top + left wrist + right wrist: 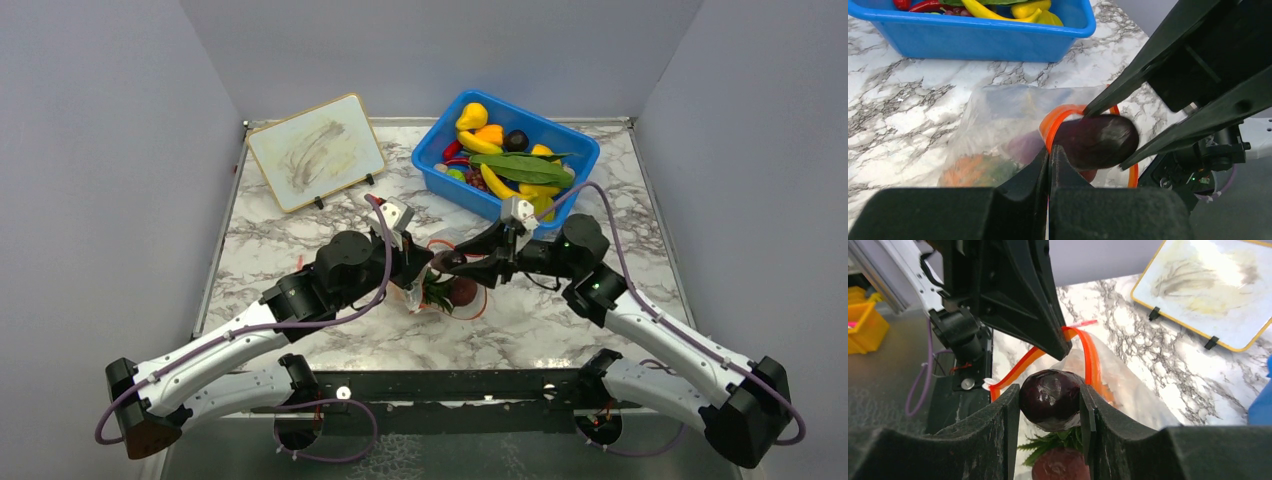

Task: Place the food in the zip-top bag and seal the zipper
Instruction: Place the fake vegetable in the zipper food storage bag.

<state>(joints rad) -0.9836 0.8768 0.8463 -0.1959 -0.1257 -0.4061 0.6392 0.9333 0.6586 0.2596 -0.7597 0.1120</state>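
My left gripper is shut on the zip-top bag's red-orange zipper and holds the mouth up and open. My right gripper is shut on a dark red-brown round fruit and holds it right at the bag's mouth; the fruit also shows in the left wrist view. Inside the bag lie an orange pineapple with a green crown and another red-brown fruit. In the top view both grippers meet over the bag at the table's middle.
A blue bin with bananas, leaves and other toy food stands at the back right. A small whiteboard on a stand is at the back left. Grey walls close in three sides of the marble table.
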